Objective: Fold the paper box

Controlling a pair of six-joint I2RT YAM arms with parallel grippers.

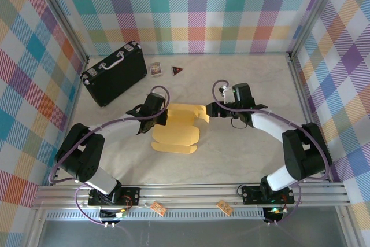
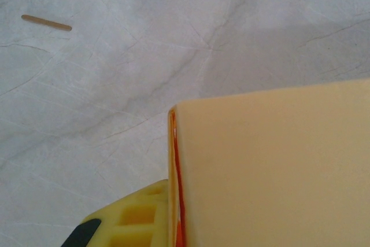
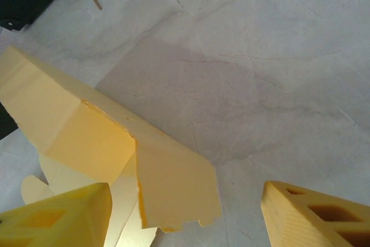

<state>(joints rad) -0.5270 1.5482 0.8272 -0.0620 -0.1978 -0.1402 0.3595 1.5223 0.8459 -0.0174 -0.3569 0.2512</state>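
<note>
The mustard-yellow paper box (image 1: pixel 176 128) lies partly folded in the middle of the table, one long wall raised at its far side. My left gripper (image 1: pixel 156 117) is at its left end, shut on an upright cardboard wall (image 2: pixel 272 166); one yellow finger (image 2: pixel 133 218) presses against that wall from outside, and the other finger is hidden behind it. My right gripper (image 1: pixel 211 110) is at the box's right end and stands open. A notched end flap (image 3: pixel 173 183) hangs between its two yellow fingers (image 3: pixel 58 218), closer to the left one, with neither pinching it.
A black hard case (image 1: pixel 114 72) with a pale handle lies at the back left. A small card (image 1: pixel 155 69) and a dark triangle (image 1: pixel 177 70) sit behind the box. A thin wooden stick (image 2: pixel 46 22) rests on the marble top. Plaid walls enclose the table.
</note>
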